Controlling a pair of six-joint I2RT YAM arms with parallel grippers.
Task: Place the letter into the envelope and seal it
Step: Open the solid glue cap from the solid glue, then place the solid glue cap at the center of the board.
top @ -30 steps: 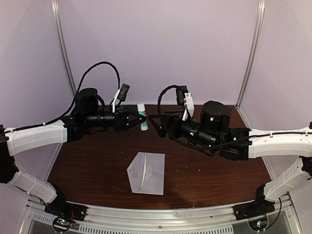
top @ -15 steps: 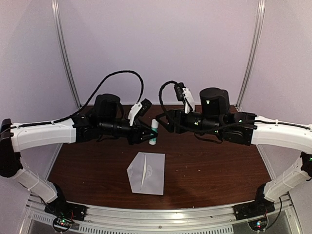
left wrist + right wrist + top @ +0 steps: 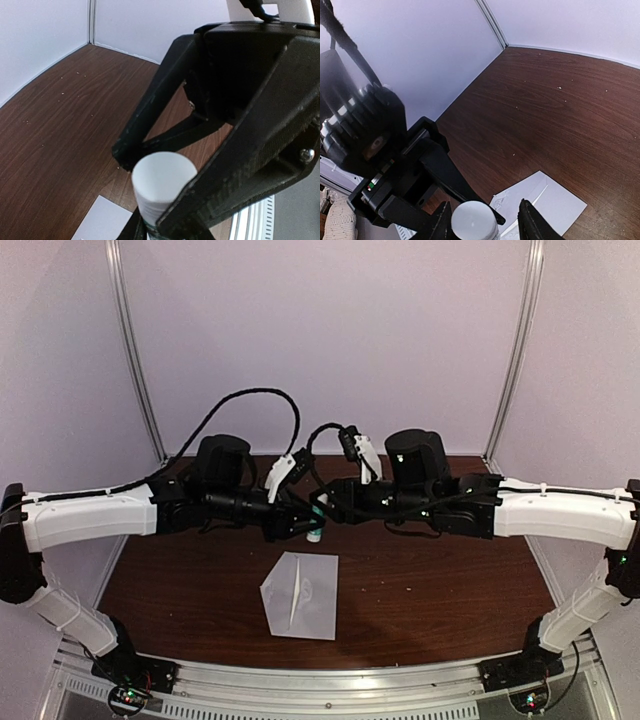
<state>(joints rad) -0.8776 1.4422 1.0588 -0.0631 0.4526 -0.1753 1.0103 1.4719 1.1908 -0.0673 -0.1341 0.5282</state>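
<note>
Brown wood counter [image 3: 180, 580], lilac walls. High above it the left fingers [image 3: 260, 130] clamp a white glue stick [image 3: 160, 185]; the right fingers [image 3: 532, 227] stand open either side of its cap. Below both, well apart, the envelope [image 3: 300, 595] lies flat.

Glue stick [image 3: 315, 530] white w/ green band; envelope [image 3: 312, 592] pale grey-lavender; table [image 3: 440, 585] dk brown wood grain.

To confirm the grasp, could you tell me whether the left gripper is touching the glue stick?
Touching. The top external view shows the glue stick held clear of the table, clamped in the left gripper.
</note>
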